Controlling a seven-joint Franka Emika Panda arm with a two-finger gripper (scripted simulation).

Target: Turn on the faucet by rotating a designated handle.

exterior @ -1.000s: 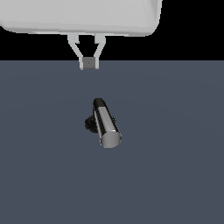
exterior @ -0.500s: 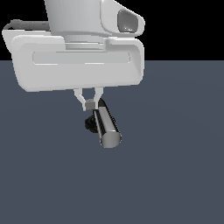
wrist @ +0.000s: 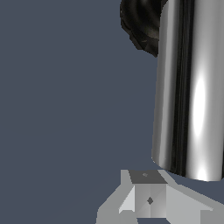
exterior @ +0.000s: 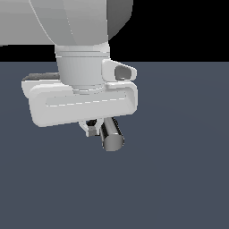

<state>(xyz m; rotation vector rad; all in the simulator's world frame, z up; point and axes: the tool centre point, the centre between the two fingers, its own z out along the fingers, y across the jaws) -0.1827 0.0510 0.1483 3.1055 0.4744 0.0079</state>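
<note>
The faucet's handle [exterior: 112, 134] is a short shiny chrome cylinder, its flat round end facing the exterior camera. In the wrist view the handle [wrist: 192, 87] fills one side, with the black ribbed base [wrist: 140, 26] behind it. In the exterior view my large white hand hides nearly all of the base. My gripper [exterior: 92, 130] hangs low at the handle's left in the exterior view, close beside it, possibly touching. The gripper [wrist: 148, 199] looks shut, with nothing between the fingers.
The faucet stands on a plain dark grey-blue floor [exterior: 179, 179]. My white arm and hand [exterior: 80, 98] fill the upper left of the exterior view and block the area behind them.
My hand has come down and forward, from above and behind the faucet to right beside the handle. The handle itself has not visibly turned.
</note>
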